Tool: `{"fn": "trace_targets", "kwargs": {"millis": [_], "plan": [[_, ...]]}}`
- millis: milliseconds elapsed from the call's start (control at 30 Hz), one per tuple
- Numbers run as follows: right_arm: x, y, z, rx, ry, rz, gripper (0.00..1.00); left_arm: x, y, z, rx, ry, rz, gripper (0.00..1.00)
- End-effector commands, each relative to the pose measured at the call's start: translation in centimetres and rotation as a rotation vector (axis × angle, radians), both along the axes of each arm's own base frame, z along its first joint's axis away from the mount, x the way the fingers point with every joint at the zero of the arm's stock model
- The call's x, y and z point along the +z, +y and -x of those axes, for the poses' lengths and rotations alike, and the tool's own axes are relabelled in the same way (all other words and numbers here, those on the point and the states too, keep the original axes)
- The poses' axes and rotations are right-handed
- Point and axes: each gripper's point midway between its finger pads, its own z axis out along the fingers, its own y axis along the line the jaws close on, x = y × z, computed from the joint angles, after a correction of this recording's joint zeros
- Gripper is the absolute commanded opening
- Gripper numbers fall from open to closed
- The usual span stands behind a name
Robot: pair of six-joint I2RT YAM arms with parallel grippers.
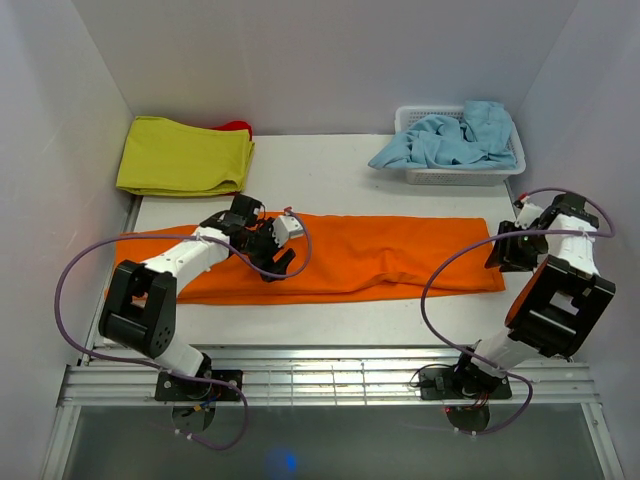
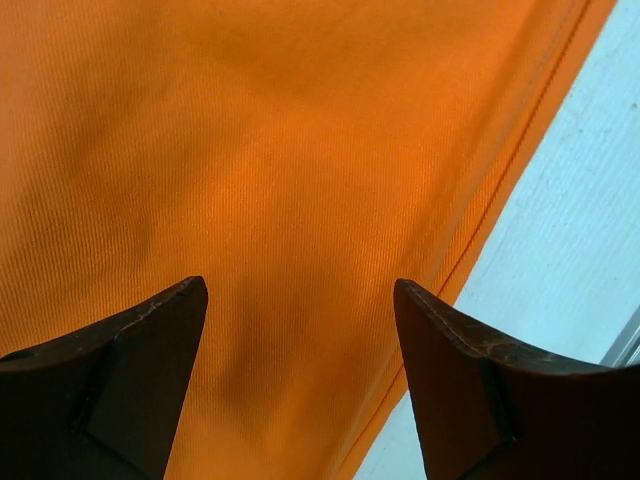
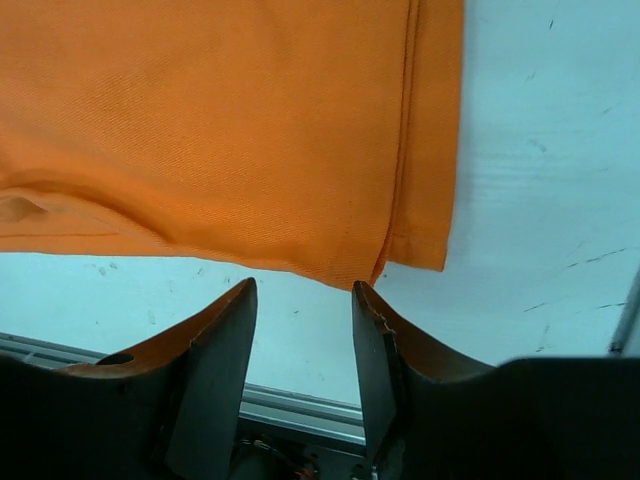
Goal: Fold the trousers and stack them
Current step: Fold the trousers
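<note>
Orange trousers point(image 1: 390, 260) lay as a long flat strip across the middle of the table point(image 1: 330, 175). The left gripper point(image 2: 300, 290) hovered wide open over the cloth; the right gripper point(image 3: 303, 285) was narrowly open just before the hem corner. It could catch only one layer, so the layers might slide apart. The left arm point(image 1: 180, 258) covered part of the other end; no button was visible

The trousers point(image 1: 400, 262) are plain bright orange, the cloth point(image 1: 180, 155) yellow-green, the garment point(image 1: 450, 140) light blue.
</note>
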Motion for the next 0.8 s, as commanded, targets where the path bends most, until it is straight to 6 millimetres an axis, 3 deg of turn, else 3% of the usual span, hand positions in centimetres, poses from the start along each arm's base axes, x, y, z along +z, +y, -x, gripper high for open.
{"fn": "trace_targets", "kwargs": {"millis": [0,267,500,767], "plan": [[-0.5,0.4,0.2,-0.168,-0.003,-0.006,0.49,1.3,-0.3,-0.9,0.101,-0.027,0.051,0.86],[-3.1,0.0,0.8,-0.198,-0.047,0.061,0.51,0.3,0.4,1.2,0.043,-0.023,0.036,0.90],[-5.2,0.0,0.8,-0.200,-0.007,0.047,0.50,-1.5,0.7,1.4,0.066,0.013,0.011,0.90],[-3.3,-0.4,0.8,-0.215,-0.043,0.079,0.50,-2.1,0.8,1.6,0.071,0.025,0.011,0.90]]}}
